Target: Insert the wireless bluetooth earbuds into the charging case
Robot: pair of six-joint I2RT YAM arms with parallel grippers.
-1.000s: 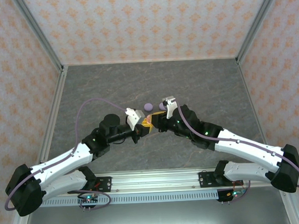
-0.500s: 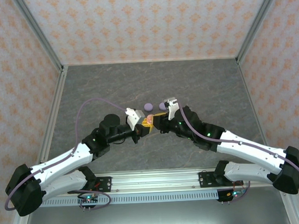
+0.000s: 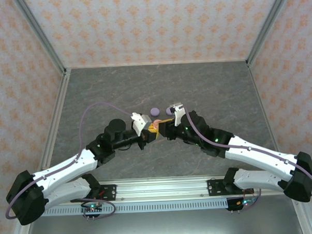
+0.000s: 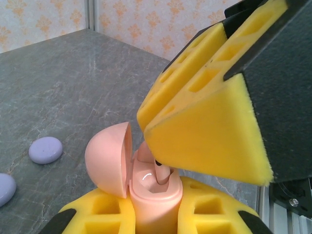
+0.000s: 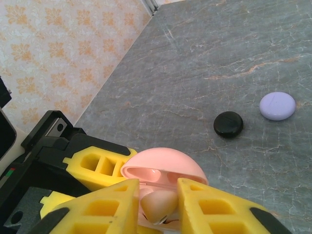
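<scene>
One pink charging case (image 5: pixel 165 165), lid open, stands clamped in the left gripper (image 4: pixel 153 217). One pale pink earbud (image 5: pixel 158 208) shows. It sits at the case's mouth, between the fingers of the right gripper (image 5: pixel 158 194), which stand narrowly apart. Whether they press on it I cannot tell. On the table (image 5: pixel 219 58) beyond lie a lavender case (image 4: pixel 45 149), closed, a second lavender case (image 4: pixel 4 189) cut off by the frame edge, and one black case (image 5: pixel 228 124). How deep the earbud reaches into its well is hidden by the gripper fingers. From above, both grippers meet at mid-table and cover most of the pink case.
</scene>
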